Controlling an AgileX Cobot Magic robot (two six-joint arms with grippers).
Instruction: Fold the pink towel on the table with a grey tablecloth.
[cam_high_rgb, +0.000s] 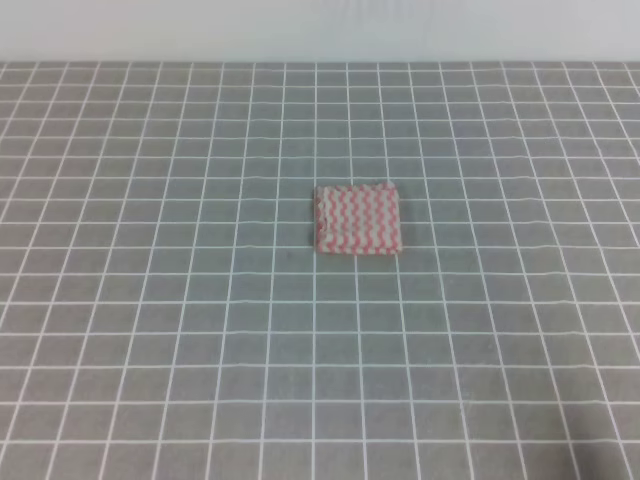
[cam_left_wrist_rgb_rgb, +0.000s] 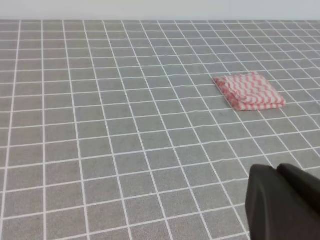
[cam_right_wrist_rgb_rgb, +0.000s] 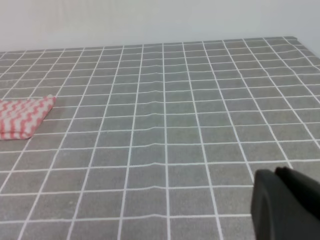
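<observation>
towel (cam_high_rgb: 358, 220) lies folded into a small stacked square near the middle of the table (cam_high_rgb: 150, 330), stripes up (layered edges show on its left side). left gripper (cam_left_wrist_rgb_rgb: 282, 202) and right gripper (cam_right_wrist_rgb_rgb: 285, 205) each show only a dark corner, well apart from the cloth; i cannot tell whether either is clenched or released.

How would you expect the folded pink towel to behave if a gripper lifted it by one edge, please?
The pink towel is thin cloth in stacked layers, visible at its near edge from the left wrist view, so it would probably droop and start to unfold. It looks light. Pushed instead, it might bunch up on the grey tablecloth rather than slide.
</observation>
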